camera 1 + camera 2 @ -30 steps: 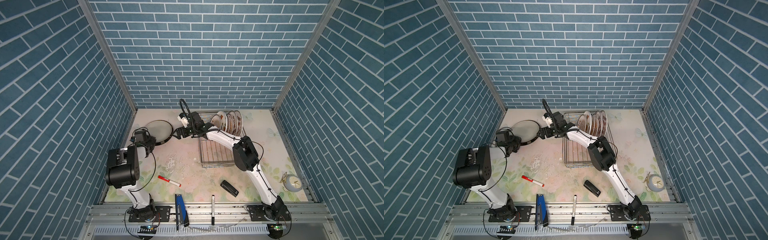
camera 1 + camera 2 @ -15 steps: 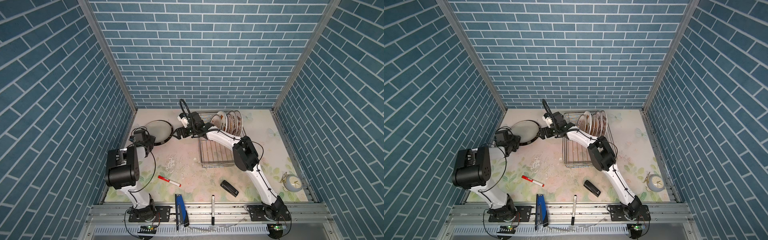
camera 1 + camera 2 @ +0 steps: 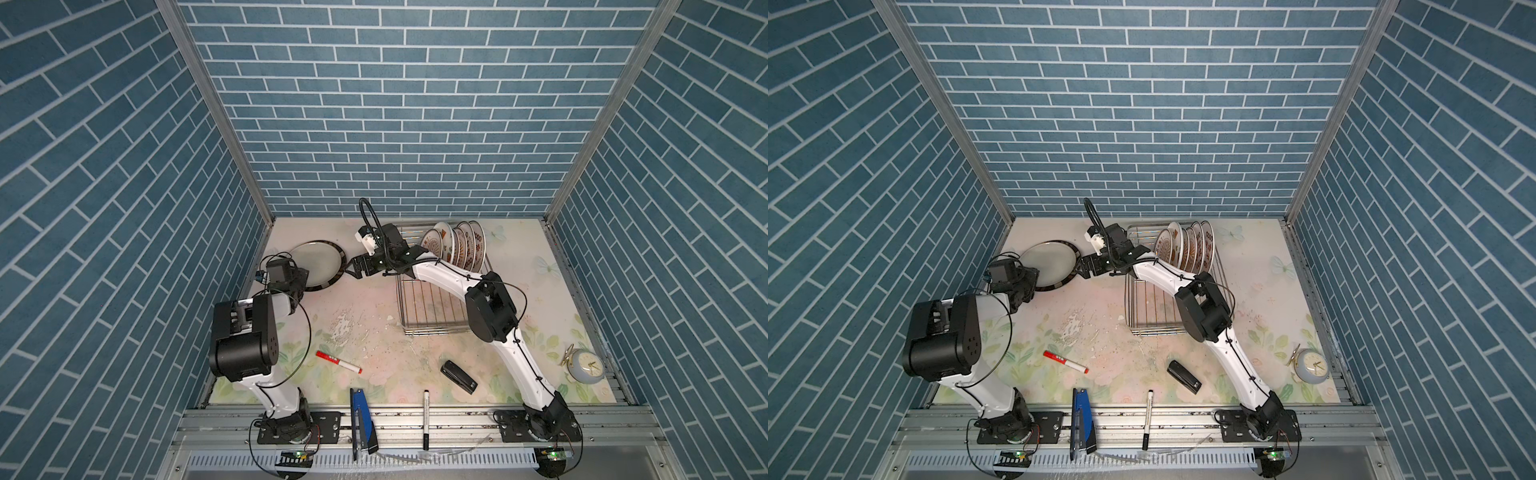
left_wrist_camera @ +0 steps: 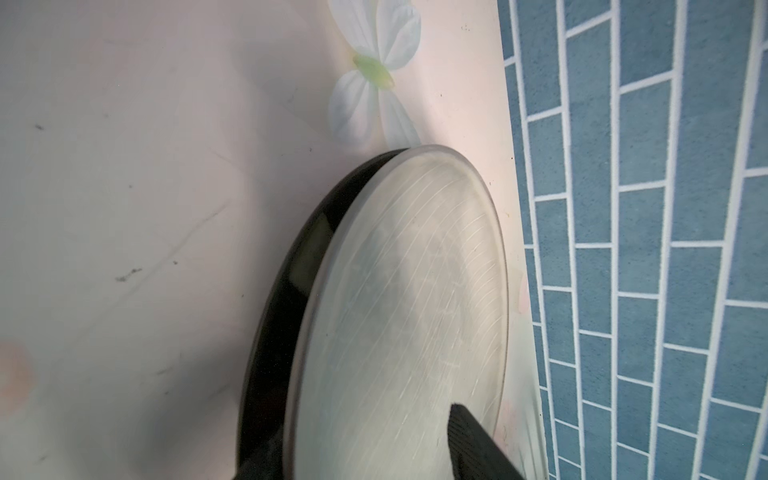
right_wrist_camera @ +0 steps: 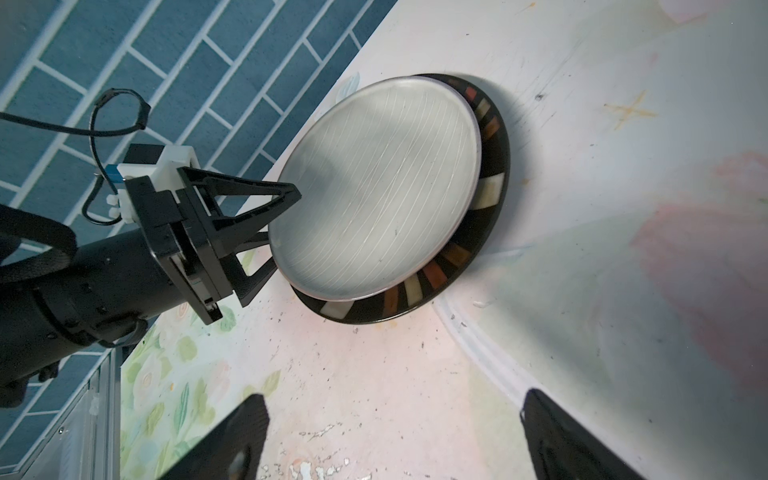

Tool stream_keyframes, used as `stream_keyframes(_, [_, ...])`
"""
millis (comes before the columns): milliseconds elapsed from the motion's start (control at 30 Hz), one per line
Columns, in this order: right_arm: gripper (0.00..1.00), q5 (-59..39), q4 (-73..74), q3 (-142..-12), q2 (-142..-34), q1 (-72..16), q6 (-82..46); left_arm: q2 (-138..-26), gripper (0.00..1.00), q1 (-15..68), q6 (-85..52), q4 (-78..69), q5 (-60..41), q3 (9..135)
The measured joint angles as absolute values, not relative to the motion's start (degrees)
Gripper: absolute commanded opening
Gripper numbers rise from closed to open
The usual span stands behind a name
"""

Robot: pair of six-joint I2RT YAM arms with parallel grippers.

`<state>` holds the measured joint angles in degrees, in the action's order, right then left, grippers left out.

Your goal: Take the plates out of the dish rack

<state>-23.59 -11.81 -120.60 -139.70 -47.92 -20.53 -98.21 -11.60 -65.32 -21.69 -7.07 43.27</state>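
Black left gripper (image 5: 284,228): jaws parted, straddling the rim of the upper plate (image 3: 318,259); contact unclear.
Upper plate: lay flat, face up, atop a dark-rimmed plate (image 5: 490,166), far left on the table (image 3: 374,299).
Right gripper (image 3: 356,269): spread wide, empty, just right of that stack.
Dish rack (image 3: 432,307): long axis ran near-to-far.
Racked plates (image 3: 455,247): stood on edge at its far end, printed faces turned left.

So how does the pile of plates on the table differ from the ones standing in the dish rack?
The pile of plates lies flat on the table, while the racked plates stand on edge, leaning in a row in the dish rack. The pile shows a plain whitish surface on top; the racked plates show printed faces. The pile is two plates; the racked plates number more. Both sets are round.
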Motion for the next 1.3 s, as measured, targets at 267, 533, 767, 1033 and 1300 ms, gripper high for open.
stream_keyframes(267, [0.96, -23.4, -12.0, -120.6, -139.7, -48.3, -20.5, -98.2, 0.59, -11.5, -61.0, -13.2, -3.9, 47.8])
stream_keyframes(533, [0.96, -23.0, -12.3, -120.6, -139.7, -48.8, -20.5, -98.3, 0.60, -10.8, -58.9, -10.3, -2.2, 49.4])
stream_keyframes(767, [0.96, -22.7, -12.5, -120.6, -139.7, -48.8, -20.5, -100.2, 0.60, -10.2, -58.1, -9.9, -2.1, 51.1])
stream_keyframes(1033, [0.96, -21.9, -12.6, -120.4, -139.3, -48.8, -20.0, -99.5, 0.66, -9.8, -57.6, -9.9, 0.1, 50.7])
stream_keyframes(1300, [0.96, -21.1, -12.5, -119.5, -137.6, -48.9, -19.0, -94.6, 0.72, -9.8, -56.5, -6.9, 4.4, 50.0])
